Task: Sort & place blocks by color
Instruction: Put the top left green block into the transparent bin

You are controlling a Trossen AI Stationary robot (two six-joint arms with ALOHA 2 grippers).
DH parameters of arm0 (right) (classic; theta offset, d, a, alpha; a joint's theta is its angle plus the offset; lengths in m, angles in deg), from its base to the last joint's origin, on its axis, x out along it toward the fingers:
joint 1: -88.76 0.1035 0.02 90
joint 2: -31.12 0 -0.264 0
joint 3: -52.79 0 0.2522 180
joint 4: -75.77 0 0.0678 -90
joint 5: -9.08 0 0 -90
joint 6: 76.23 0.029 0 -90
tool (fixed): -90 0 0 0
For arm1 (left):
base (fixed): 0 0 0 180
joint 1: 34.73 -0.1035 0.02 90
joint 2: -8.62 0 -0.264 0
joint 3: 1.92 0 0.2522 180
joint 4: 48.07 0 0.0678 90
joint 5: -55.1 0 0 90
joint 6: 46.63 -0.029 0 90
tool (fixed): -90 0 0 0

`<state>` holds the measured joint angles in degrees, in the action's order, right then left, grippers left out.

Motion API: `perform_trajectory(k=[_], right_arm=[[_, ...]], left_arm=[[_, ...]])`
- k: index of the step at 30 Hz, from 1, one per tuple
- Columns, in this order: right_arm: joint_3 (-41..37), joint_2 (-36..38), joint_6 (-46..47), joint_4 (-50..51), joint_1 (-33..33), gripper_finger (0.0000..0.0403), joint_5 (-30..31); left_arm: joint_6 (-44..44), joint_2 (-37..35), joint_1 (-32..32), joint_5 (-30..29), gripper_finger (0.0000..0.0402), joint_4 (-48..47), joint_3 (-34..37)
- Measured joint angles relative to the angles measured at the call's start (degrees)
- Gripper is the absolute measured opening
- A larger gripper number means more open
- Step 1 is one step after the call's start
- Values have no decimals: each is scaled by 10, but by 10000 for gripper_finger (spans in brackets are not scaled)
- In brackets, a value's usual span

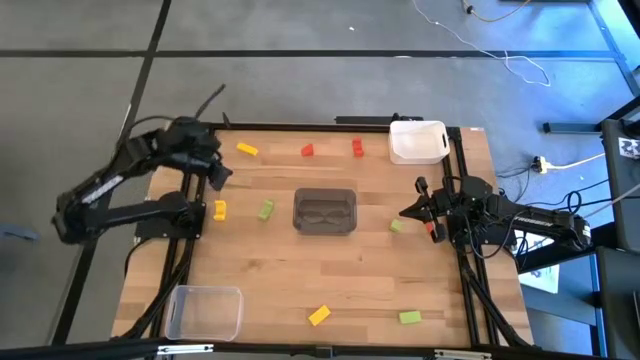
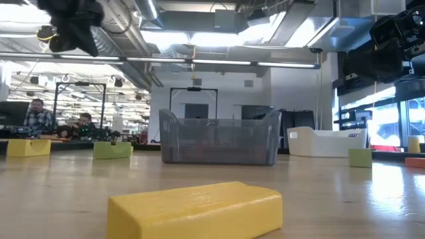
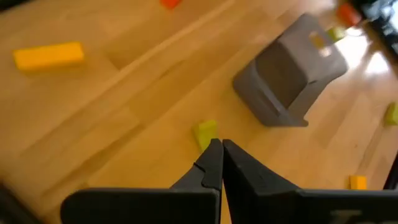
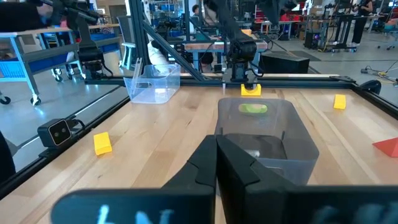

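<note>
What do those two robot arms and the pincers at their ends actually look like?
Both arms are black, built of jointed tubular segments with dark cables trailing from them. The left tool and the right tool each end in two flat, wedge-shaped black fingers tapering to a point. The small red-orange thing near the right arm's wrist is a block on the table.

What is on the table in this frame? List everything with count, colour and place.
Yellow blocks: three; far left, left edge, near centre.
Red blocks: two on the far edge, one by the right gripper.
Green blocks: three; left of the grey bin, right of it, near right.
Grey bin: one, centre.
White bin: one, far right corner.
Clear bin: one, near left corner.
Left gripper: shut, empty, far left.
Right gripper: shut, empty, right.
</note>
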<state>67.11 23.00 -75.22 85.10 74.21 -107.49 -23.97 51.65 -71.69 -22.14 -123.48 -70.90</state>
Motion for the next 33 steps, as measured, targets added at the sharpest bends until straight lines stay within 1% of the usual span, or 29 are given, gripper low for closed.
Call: perform_trajectory(k=[3, 6, 11, 15, 18, 22, 26, 33], right_arm=[[0, 0, 0, 0, 0, 5, 0], [0, 0, 0, 0, 0, 5, 0], [0, 0, 0, 0, 0, 5, 0], [0, 0, 0, 0, 0, 5, 0], [0, 0, 0, 0, 0, 5, 0], [0, 0, 0, 0, 0, 5, 0], [0, 0, 0, 0, 0, 5, 0], [0, 0, 0, 0, 0, 5, 0]], left_arm=[[-6, 58, 11, -9, 0, -44, -41], [-16, 86, 15, 1, 0, -49, -59], [-14, 95, 15, 18, 0, -38, -67], [31, 95, 15, 11, 0, -32, -67], [90, 95, 15, -5, 0, -35, -67], [102, 95, 15, -13, 2, -45, -67], [103, 101, 15, -11, 22, -55, -67], [143, 138, 15, -10, 81, -64, -68]])
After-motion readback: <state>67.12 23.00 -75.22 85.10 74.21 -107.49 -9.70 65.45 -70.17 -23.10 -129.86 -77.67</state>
